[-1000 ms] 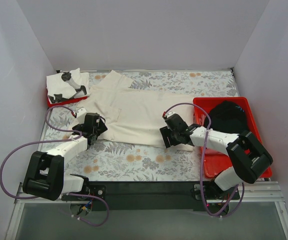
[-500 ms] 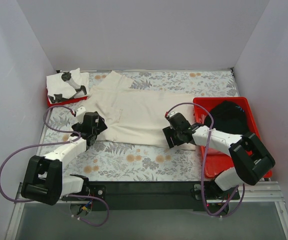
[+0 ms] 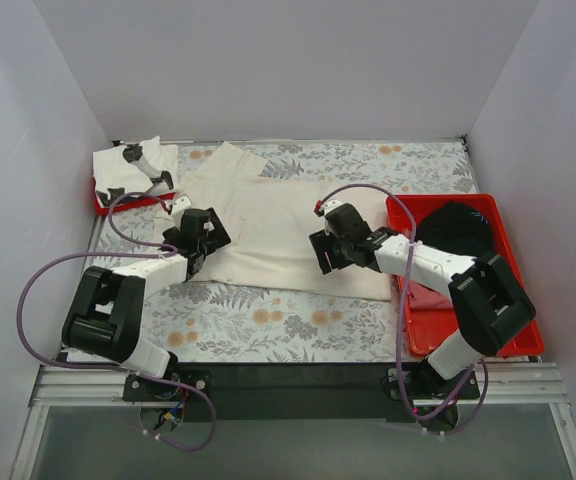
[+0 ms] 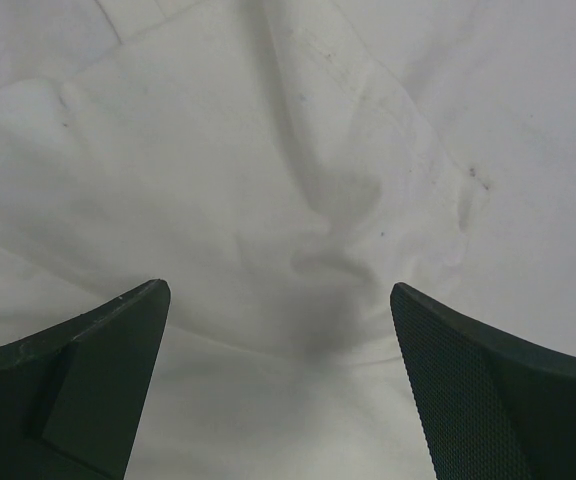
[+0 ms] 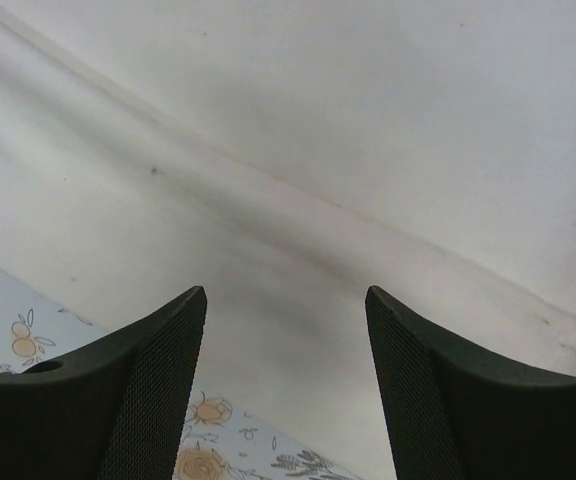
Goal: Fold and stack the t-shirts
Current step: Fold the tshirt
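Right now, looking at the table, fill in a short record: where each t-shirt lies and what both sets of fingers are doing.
cream tee: spread out mid-table
black tee: in right tray
marked white tee: on far-left tray
left fingers: open over the cream tee's left part, holding nothing
right fingers: open over the cream tee's near right edge, holding nothing

Your cream t-shirt (image 3: pixel 278 225) lies spread, lightly creased, on the desk (image 3: pixel 268 320); black t-shirt (image 3: pixel 455 232) bunched at right; white black-marked t-shirt (image 3: pixel 118 170) heaped far left.
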### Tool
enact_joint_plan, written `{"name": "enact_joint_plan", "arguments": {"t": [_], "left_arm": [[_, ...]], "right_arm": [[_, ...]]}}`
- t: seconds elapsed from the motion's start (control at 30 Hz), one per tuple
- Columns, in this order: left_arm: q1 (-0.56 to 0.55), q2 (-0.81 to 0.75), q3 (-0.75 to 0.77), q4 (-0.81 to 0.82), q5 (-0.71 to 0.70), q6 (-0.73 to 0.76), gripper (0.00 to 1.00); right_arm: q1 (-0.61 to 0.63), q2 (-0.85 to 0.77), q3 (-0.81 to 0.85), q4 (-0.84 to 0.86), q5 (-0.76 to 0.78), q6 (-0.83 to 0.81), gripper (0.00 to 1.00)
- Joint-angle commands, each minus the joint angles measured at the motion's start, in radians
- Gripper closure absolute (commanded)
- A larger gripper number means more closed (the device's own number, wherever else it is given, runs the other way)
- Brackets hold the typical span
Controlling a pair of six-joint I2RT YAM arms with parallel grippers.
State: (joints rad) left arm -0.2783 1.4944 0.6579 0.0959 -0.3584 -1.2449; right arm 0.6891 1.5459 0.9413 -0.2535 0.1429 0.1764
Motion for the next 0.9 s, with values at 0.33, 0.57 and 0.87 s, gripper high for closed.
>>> {"name": "enact_joint_plan", "arguments": {"t": [0.33, 0.57, 0.87], "left_arm": [[-0.009, -0.103, -0.132, -0.117, -0.002, -0.131, 0.14], [-0.016, -0.272, -0.195, -0.191, 0.068, -0.192, 0.14], [-0.021, -0.448, -0.242, -0.331, 0.101, -0.255, 0.14]], "right_arm": [[0.041, 0.109, -0.035, 0.115, -0.043, 0.008, 0.43], [0.056, 0.111, -0.116, 0.115, -0.085, 0.041, 0.43], [0.090, 0.022, -0.236, 0.106, -0.177, 0.100, 0.43]]}}
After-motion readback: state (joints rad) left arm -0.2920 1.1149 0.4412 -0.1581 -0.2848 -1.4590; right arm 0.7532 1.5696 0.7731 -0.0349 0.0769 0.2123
